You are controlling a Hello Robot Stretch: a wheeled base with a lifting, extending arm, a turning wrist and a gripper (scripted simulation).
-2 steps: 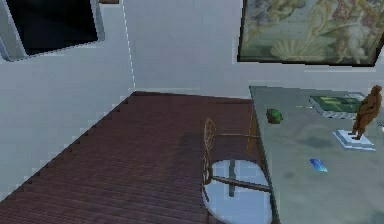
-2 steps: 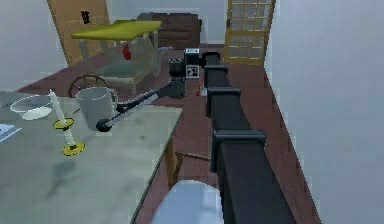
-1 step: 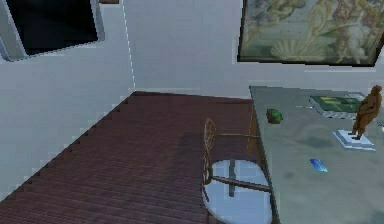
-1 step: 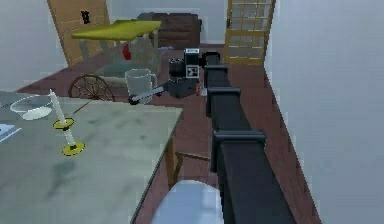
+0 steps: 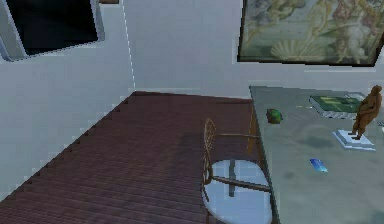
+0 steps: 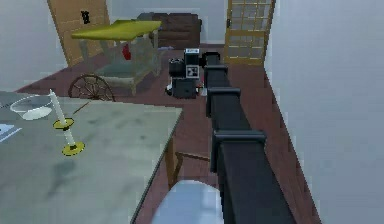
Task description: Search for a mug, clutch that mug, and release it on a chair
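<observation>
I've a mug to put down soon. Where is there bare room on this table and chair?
The chair seat is bare. On the table, a free stretch lies between the small green thing and the blue thing. Crowded: the forward view's right, around the statue and flat tray.

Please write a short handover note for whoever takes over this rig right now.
The tool is at the far end of the extended arm; I cannot tell whether it holds anything.
Things: a small dark green thing, possibly the mug, sits on the grey table. The chair stands at the table's edge.
Done: a candidate is in sight; the chair's seat looks bare.
Left: confirm the mug, grasp it, release it on the chair.
</observation>
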